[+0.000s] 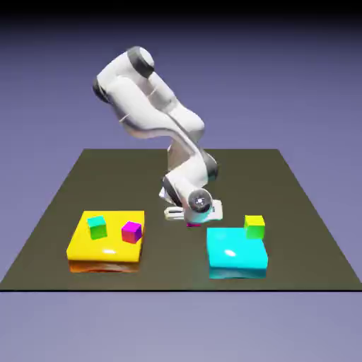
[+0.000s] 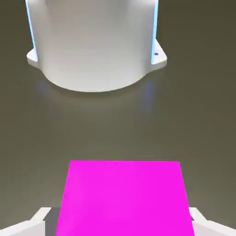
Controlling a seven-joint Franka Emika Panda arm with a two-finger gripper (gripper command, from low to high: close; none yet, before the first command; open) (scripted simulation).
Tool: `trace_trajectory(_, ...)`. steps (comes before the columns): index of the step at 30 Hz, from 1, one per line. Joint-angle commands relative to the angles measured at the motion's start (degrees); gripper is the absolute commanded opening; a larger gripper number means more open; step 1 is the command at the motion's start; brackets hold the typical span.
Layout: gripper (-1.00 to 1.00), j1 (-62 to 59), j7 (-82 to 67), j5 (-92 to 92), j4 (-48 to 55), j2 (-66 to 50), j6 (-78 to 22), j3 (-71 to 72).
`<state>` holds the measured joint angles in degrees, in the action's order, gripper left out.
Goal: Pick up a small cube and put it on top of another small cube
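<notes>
Low at the frame's centre, the claw [image 1: 192, 219] is clamped on the small pink cube [image 2: 124, 198], which fills the hand view's bottom between both fingertips [image 2: 39, 221], just above the dark table [image 1: 177, 247].

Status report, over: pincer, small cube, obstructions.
Pincer shut on small cube, low over the table. Cube fills the gap between both fingertips. Nothing visible in the way; robot base ahead in hand view.
</notes>
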<state>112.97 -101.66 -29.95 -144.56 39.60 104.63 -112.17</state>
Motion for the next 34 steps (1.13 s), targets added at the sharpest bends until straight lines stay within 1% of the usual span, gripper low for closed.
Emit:
trace_trajectory(1,-1.00,0.6,-2.2,0.3,2.0,-1.2,-0.9,-0.6)
trace_trajectory(13,-1.00,9.5,-32.1,-1.4,23.3,-14.3,-10.8,-13.0)
trace_trajectory(25,-1.00,21.8,-61.7,-11.0,30.0,-20.2,-13.7,-36.6)
trace_trajectory(27,-1.00,22.3,-62.7,-11.6,29.7,-20.2,-13.6,-37.7)
trace_trajectory(30,-1.00,20.0,-59.9,-15.4,23.9,-18.1,-6.2,-39.9)
trace_trajectory(31,1.00,20.0,-59.9,-15.4,23.9,-18.1,-6.2,-39.9)
trace_trajectory(32,1.00,20.0,-59.9,-15.4,23.9,-18.1,-6.2,-39.9)
trace_trajectory(34,1.00,21.5,-61.8,-12.8,27.8,-19.5,-11.2,-38.4)
